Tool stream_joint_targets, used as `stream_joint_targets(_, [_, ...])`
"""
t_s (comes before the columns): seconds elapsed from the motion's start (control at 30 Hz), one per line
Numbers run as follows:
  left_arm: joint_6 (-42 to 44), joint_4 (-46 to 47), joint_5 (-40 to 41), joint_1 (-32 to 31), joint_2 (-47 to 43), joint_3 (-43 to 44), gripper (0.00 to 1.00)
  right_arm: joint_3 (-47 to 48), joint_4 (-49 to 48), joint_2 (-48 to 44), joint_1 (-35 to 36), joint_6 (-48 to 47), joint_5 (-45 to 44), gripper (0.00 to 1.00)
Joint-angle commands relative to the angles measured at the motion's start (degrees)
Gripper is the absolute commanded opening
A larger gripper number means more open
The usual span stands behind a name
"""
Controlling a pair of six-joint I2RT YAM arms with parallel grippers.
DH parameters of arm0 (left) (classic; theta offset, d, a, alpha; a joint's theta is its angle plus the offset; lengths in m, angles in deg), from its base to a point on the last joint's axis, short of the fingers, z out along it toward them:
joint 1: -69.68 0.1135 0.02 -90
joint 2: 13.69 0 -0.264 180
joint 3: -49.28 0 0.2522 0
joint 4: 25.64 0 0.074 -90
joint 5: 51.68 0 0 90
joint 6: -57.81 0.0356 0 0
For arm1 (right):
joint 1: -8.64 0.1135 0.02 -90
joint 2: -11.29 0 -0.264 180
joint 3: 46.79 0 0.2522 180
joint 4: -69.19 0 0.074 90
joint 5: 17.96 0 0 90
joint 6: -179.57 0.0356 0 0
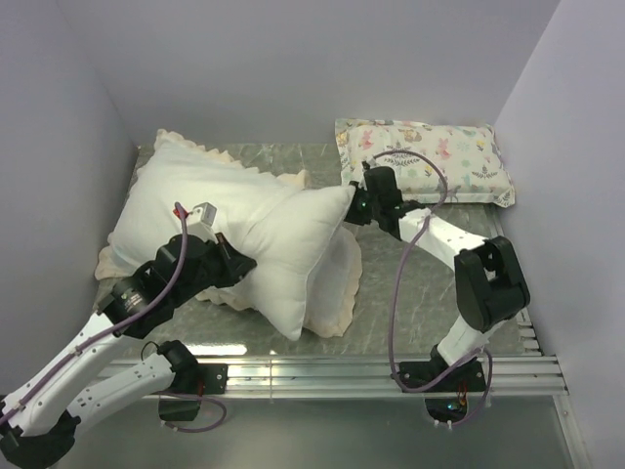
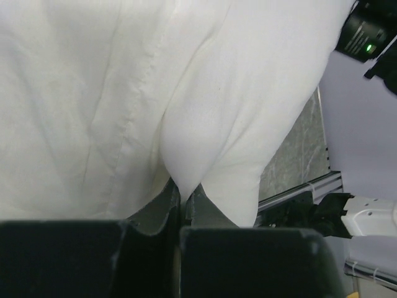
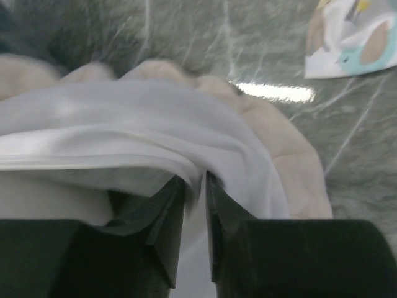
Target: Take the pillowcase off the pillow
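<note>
**Asker:** Where is the pillow?

**Me:** The pillow (image 1: pixel 283 234) lies across the left half of the counter (image 1: pixel 430 293). Its bulk is toward the far left corner, and one corner is drawn out to the right, past the middle.

**Asker:** And the pillowcase?

**Me:** The pillowcase (image 1: pixel 337 293) sits under and around it. Cream ruffled edging shows at the far left corner and by the left edge. More of it lies flat toward the near edge, beneath the pillow's lowest corner. Its white cloth shows too. I cannot tell how much of the pillow is inside it.

**Asker:** What is your right tool doing?

**Me:** My right tool (image 1: pixel 354 207) is at the drawn-out corner, near the middle of the counter. Its jaws are narrow, nearly together, and pinch a thin fold of the pillow's smooth white cloth. In the wrist view the cream plush of the pillowcase lies just beyond that fold, down on the counter.

**Asker:** And the left one?

**Me:** My left tool (image 2: pixel 181 197) is pressed into the pillow's near side, toward the left edge. Its jaws are narrow too, clamped on a tuck of white cloth. The whiter bulge of the pillow tapers down into the gap between them. A creamier, seamed cloth touches it on the left. The pillow rises directly ahead of this tool and fills nearly all of its wrist view.

**Asker:** Is anything else on the counter?

**Me:** A small animal-print pillow (image 1: pixel 425 156) lies at the far right corner, just beyond my right tool. I cannot tell whether my arm touches it.
</note>
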Motion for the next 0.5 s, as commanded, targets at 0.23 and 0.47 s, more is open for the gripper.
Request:
stream_joint_targets(0.23, [-5.9, 22.1, 2.0, -2.5, 7.9, 3.5, 0.01, -14.6, -3.7, -32.9, -13.4, 4.6, 8.4, 0.77])
stream_joint_targets(0.47, [-7.0, 33.1, 4.7, -9.2, 23.6, 8.5, 0.0, -20.0, 0.2, -46.6, -2.8, 2.3, 3.6, 0.81])
